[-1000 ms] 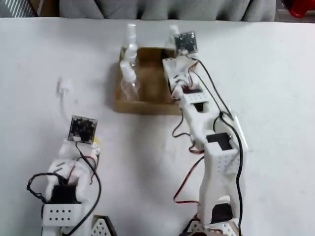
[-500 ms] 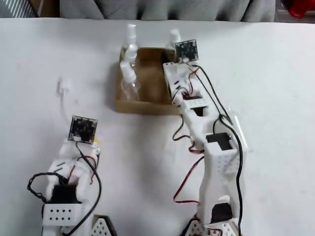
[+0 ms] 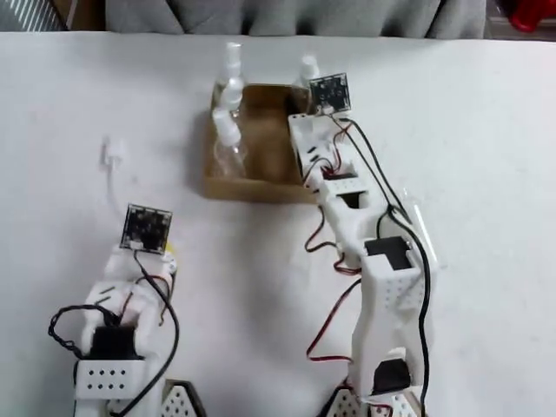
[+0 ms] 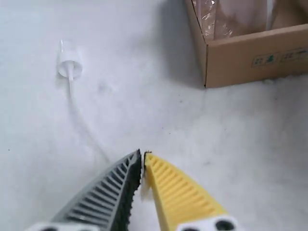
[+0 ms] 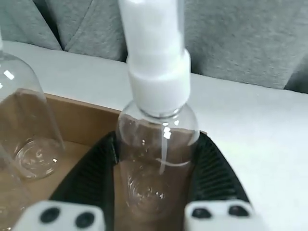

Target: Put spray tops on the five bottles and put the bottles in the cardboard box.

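High view, right arm [image 3: 373, 261]: reached out to the far right corner of the cardboard box [image 3: 252, 189]; wrist sat slightly nearer the box than a second ago.
High view, capped bottle [image 3: 308, 64]: stood upright at that corner, white top showing just past the wrist.
High view, other bottles [image 3: 228, 152]: stood along the box's left side, unmoved.
High view, left arm [image 3: 130, 287]: kept still at the near left of the tabletop [image 3: 486, 156].
High view, loose spray top [image 3: 114, 155]: lay on the tabletop left of the box, in the same place as before.
Left wrist view, left hand [image 4: 143, 163]: closed on nothing, grey and yellow tips touching, low over the tabletop.
Left wrist view, surroundings: showed the loose spray top with its thin tube ahead, and a box corner well apart from it.
Right wrist view, right hand [image 5: 156, 149]: gripped the capped bottle around its clear body, black fingers [image 5: 96, 168] on either side.
Right wrist view, surroundings: showed the box's brown wall behind the held bottle and another clear bottle standing inside the box beside it.
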Motion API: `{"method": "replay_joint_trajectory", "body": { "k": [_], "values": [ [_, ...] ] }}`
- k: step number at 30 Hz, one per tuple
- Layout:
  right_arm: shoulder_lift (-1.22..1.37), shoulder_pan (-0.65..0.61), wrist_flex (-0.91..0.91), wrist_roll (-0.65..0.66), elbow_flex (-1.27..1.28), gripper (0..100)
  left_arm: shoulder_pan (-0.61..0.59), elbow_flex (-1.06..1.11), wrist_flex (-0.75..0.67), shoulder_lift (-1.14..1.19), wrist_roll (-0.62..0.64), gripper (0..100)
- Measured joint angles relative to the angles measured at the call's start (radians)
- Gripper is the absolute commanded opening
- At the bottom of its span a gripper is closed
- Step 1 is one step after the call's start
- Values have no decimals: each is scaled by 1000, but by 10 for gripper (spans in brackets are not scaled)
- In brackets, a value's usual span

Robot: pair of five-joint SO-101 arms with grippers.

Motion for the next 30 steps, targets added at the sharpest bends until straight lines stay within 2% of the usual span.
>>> {"method": "replay_joint_trajectory", "body": {
  "k": [11, 18, 30],
  "values": [
    [-9, 0, 166, 0, -72, 29, 0, 0, 0, 0, 0, 20],
    [-11, -9, 176, 0, -75, 187, 0, 0, 0, 0, 0, 20],
    [-6, -12, 193, 3, -71, 191, 0, 0, 0, 0, 0, 20]
  ]
}}
